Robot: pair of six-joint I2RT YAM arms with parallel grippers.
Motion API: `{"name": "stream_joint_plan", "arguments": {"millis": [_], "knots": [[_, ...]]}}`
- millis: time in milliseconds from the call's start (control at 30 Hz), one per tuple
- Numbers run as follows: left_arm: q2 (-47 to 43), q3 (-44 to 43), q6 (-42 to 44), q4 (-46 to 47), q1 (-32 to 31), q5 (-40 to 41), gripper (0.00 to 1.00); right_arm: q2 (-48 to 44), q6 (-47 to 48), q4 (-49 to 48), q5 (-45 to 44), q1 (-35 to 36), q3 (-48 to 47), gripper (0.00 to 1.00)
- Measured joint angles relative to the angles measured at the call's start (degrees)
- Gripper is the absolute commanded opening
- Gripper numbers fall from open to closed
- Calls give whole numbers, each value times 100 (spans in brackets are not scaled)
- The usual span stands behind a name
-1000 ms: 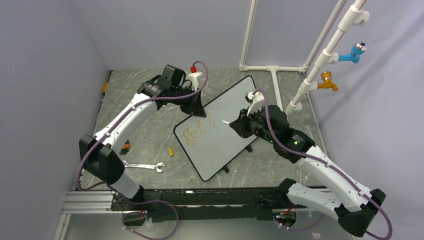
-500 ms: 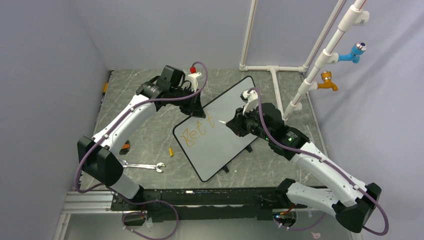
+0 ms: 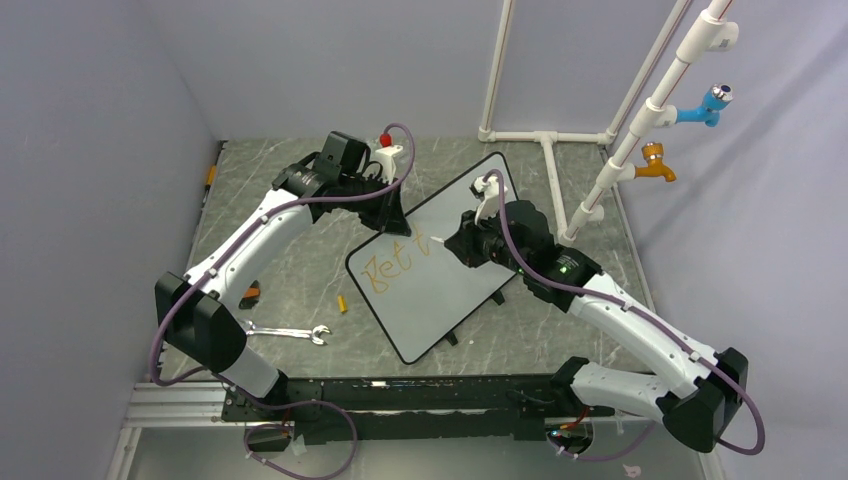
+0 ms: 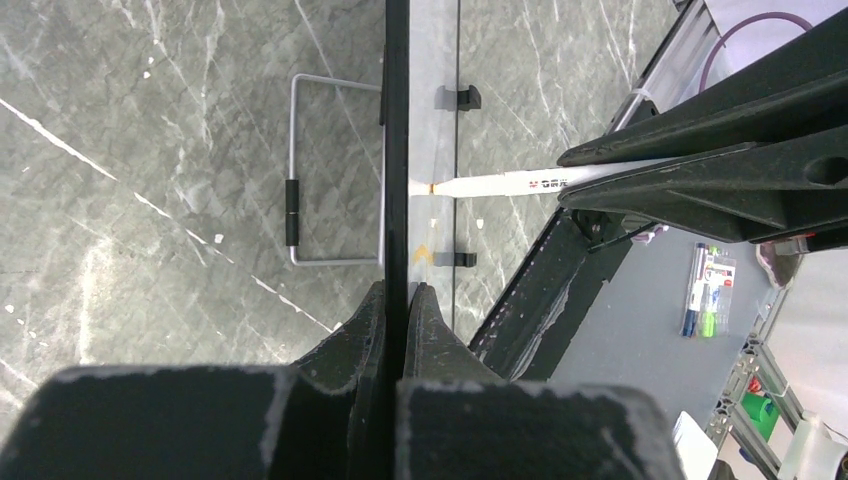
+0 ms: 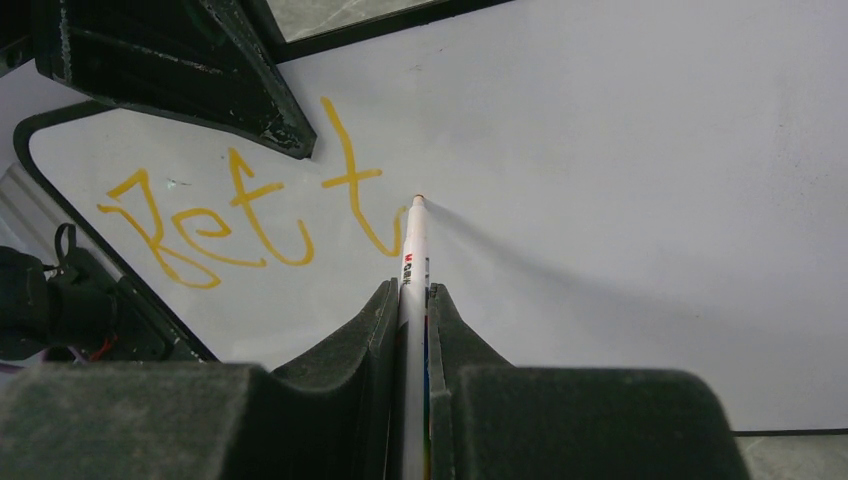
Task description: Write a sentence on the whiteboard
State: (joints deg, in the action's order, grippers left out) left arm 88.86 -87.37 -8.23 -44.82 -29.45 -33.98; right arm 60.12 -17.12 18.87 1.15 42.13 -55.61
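1. Whiteboard (image 3: pixel 440 300) lies slantwise on the grey marble tabletop (image 3: pixel 290 260), between the two arms
2. Left claw (image 4: pixel 397 310) is closed on the board's black frame at its far-left edge, one finger on each side
3. Right claw (image 5: pixel 410 310) is clamped on a white marker (image 5: pixel 413 245) that runs out between its fingers; the tip is at the board surface, just beside the tail of the last letter
4. Sentence (image 5: pixel 240 220) is in orange near the board's left corner, on one line, reading roughly "Bet t"
5. Loose on the tabletop left of the board, apart from it: wrench (image 3: pixel 285 332), small yellow piece (image 3: pixel 341 304)
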Motion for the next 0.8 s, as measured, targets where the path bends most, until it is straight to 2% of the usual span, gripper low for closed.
{"name": "stream_joint_plan", "arguments": {"millis": [467, 800], "knots": [[0, 26, 2, 7, 37, 39, 0, 120, 31, -44, -667, 2, -70, 0], [0, 37, 0, 4, 61, 42, 0, 321, 157, -55, -525, -9, -328, 0]]}}
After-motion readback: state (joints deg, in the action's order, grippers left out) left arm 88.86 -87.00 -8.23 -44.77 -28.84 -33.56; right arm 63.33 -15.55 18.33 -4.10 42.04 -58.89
